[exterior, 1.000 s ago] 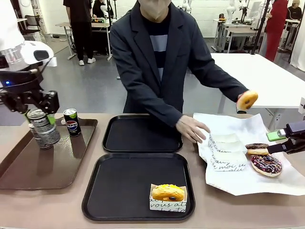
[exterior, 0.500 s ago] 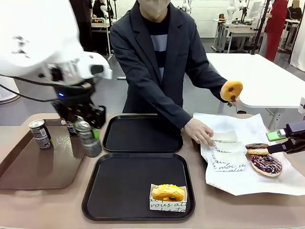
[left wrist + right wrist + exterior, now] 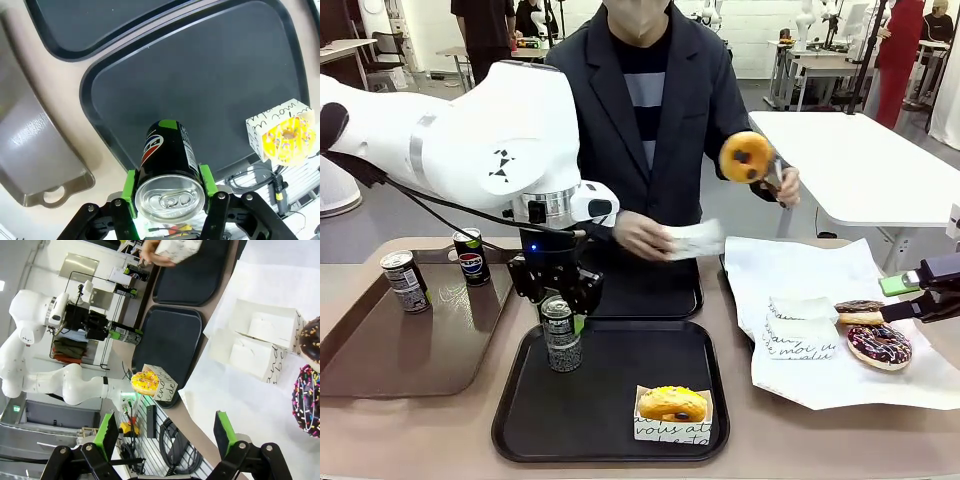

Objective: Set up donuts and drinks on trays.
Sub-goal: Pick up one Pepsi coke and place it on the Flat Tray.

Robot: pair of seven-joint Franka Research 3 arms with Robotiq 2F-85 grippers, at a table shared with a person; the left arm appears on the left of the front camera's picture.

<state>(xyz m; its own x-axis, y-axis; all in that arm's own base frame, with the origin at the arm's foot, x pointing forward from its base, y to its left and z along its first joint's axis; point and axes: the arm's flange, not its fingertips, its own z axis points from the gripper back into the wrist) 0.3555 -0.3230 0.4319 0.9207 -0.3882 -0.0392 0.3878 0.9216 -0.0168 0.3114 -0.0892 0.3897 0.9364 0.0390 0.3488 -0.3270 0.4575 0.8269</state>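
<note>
While the left fingers [image 3: 131, 187] pinch a Pepsi can [image 3: 167, 155] from both sides just under its silver top, green pads pressed against its dark wall, the can hangs upright over the near black tray [image 3: 630, 370], toward that tray's 10 o'clock corner in the front view; whether its base touches the tray floor cannot be told. A yellow-iced donut [image 3: 672, 402] sits in a white paper holder [image 3: 670, 431] with black script at the same tray's 5 o'clock corner, well apart from the can. The far black tray [image 3: 650, 295] lies just beyond the near one, at its 12 o'clock, partly hidden behind the left arm [image 3: 470, 140]. At 9 o'clock of both black trays, a brown tray [image 3: 420, 350] rests on the desk [image 3: 440, 430] and carries a second can [image 3: 403, 282] and a third can [image 3: 471, 256], both upright near its far rim, around 11 and 1 o'clock. At 3 o'clock of the black trays, a white paper sheet [image 3: 800, 270] bears folded paper holders [image 3: 798, 325], a sprinkled chocolate donut [image 3: 880, 346] and, just beside it at its 11 o'clock, a plainer chocolate donut [image 3: 860, 313]. The right fingers [image 3: 106, 434] stand spread wide with nothing between them, hovering at the sheet's 3 o'clock edge, near the chocolate donuts but apart from them. Across the desk, the person [image 3: 650, 100] raises one hand [image 3: 786, 186] holding a golden donut [image 3: 747, 157] at about 1 o'clock above the far tray, while the other hand [image 3: 638, 235] holds a single paper holder [image 3: 698, 240] over that tray's far rim.
</note>
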